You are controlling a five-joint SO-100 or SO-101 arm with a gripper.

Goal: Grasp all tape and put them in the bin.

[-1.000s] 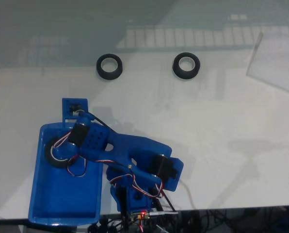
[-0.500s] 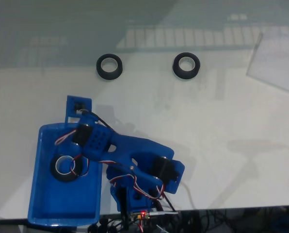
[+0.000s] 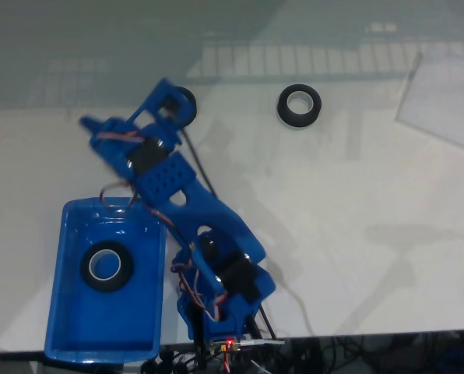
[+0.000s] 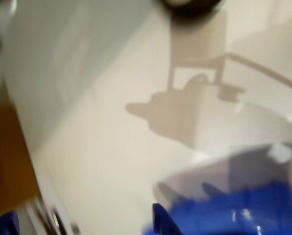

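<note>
Nothing here that I can read: no lettering, label, brand or number shows on the tape rolls (image 3: 299, 106), the bin (image 3: 65, 304), my own blue arm (image 3: 187, 204) or the white table (image 3: 356, 234), and my wrist view is too blurred for print.

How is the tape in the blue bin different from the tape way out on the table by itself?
The tape in the bin lies inside the bin; the lone tape on the table sits on the bare white table. The bin one looks bigger in the fixed view and sits near the arm's base; the table one lies farther away. Both are black rings with pale cores, lying flat.
</note>
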